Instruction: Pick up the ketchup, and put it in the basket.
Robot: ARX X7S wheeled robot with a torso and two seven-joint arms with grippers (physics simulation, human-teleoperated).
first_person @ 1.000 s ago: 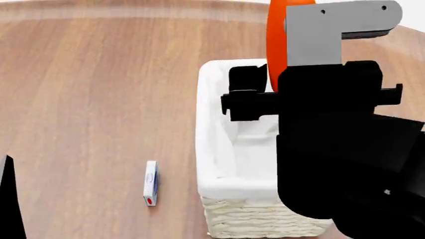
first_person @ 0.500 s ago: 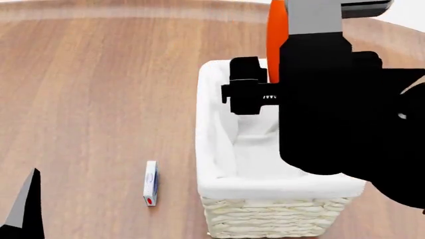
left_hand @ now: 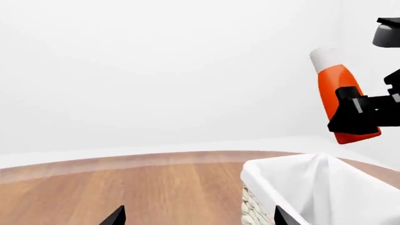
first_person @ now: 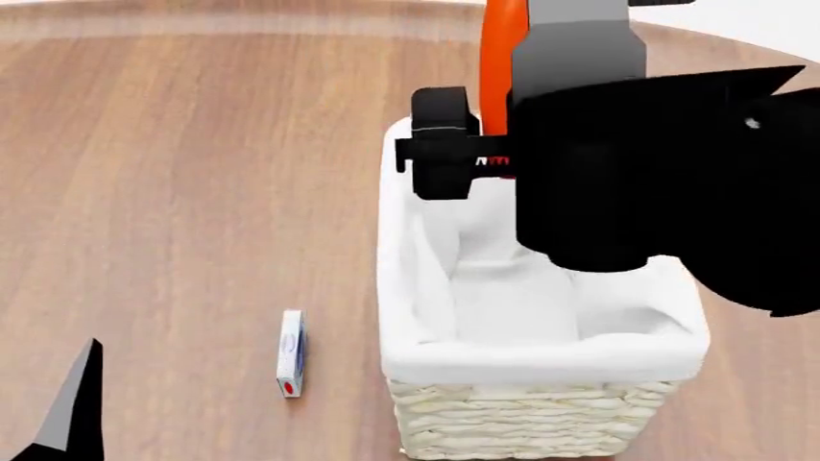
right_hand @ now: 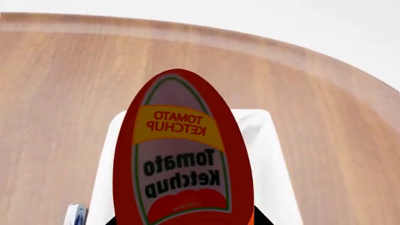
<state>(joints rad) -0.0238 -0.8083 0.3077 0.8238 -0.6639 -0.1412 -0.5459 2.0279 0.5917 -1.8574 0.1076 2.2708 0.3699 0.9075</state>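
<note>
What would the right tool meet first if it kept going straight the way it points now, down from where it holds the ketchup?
Most likely the white liner inside the basket. The right tool holds the ketchup above the basket's far end, and the bottle's base would touch first. Depth is hard to judge.

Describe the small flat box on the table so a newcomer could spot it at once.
Start at the wicker basket with its white liner, the biggest thing on the wooden table. Beside it, apart from its wall, lies a small white box, alone on the bare wood. Blue and red markings set it apart from the orange-red ketchup bottle held above.
</note>
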